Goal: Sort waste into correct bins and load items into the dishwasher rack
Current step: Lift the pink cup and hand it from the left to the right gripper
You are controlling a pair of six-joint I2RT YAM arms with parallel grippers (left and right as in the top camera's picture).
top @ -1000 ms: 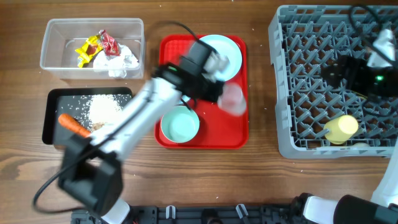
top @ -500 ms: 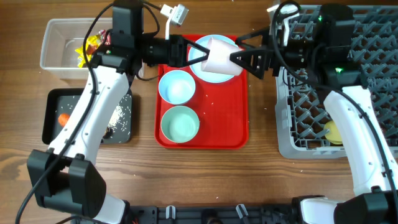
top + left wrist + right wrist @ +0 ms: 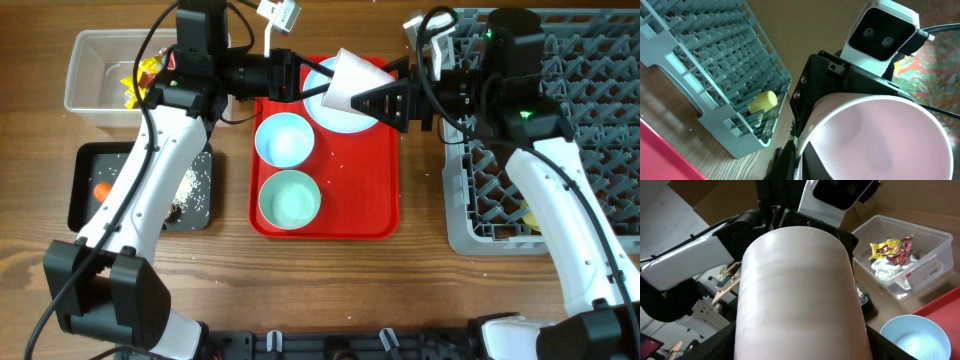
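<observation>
Two end effectors flank one smooth pale pink cup [image 3: 350, 82], which lies on its side in the air above the round light blue plate [image 3: 335, 120] at the far end of the flat red tray [image 3: 375, 205]. The left end effector [image 3: 305, 80] is pinched together on the cup's thin rim. The right end effector [image 3: 375, 88] has its dark fingers [image 3: 710, 350] spread to either side of the tapered wall; whether they press on it cannot be told. Nearer on the tray sit a glossy light blue bowl [image 3: 283, 138] and a greener bowl [image 3: 290, 198]. To the right, the grey lattice rack [image 3: 600, 150] of upright pegs holds a yellow cup [image 3: 762, 101] on its side. To the left, the clear plastic tub [image 3: 90, 75] holds crinkled yellow and red wrappers [image 3: 890, 250] and crumpled white tissue [image 3: 885, 271]. Beside it, the shallow black tray [image 3: 85, 200] carries an orange carrot [image 3: 101, 190] and scattered rice grains [image 3: 195, 185]. All stand on the wood-grain counter [image 3: 420, 290].
</observation>
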